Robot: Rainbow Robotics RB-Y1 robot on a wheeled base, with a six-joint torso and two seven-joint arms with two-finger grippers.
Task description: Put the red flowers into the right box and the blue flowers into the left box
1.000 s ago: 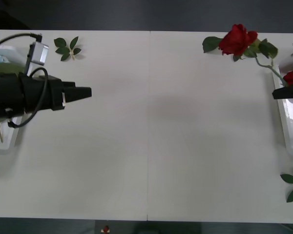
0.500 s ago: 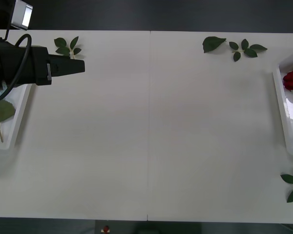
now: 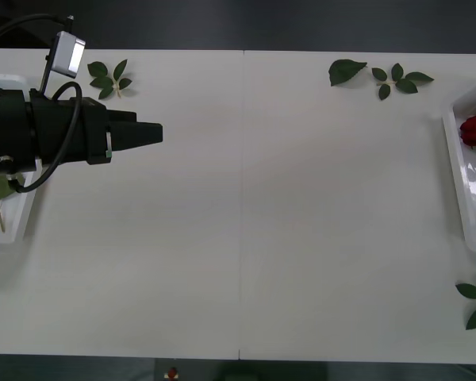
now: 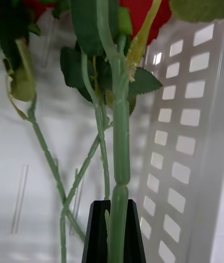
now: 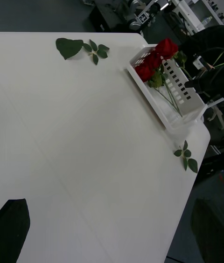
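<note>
1. Counted inside the right box (image 5: 189, 104): 3 blooms of the red flowers (image 5: 154, 60), heads bunched at its far end, stems lying along it toward its near end.
2. Clenched on 1 green rose stem inside the right box: the right hand (image 4: 114, 239), black fingers (image 4: 98, 235) pinching it from both sides, bloom above, perforated wall just beside.
3. Judged from that: red half nearly finished, lacking only the letting-go of this stem.
4. Far across the bench (image 3: 246, 238) from the right box: the left box (image 3: 20, 226), mostly hidden under the left arm.
5. Showing in that left box: a green leaf and a thin stem. No pale blue cluster of the blue flowers to be made out there, so cannot tell how many are in.
6. Hovering just on the right-box side of the left box: the left hand (image 3: 157, 133), released and carrying nothing, fingers (image 5: 13, 228) spread wide.
7. Lying on the bench between the 2 boxes: no flowers.
8. Loose on the bench: 3 bloomless leaf sprigs (image 3: 381, 75), 2 near the right box and 1 far from it; not part of the job.
</note>
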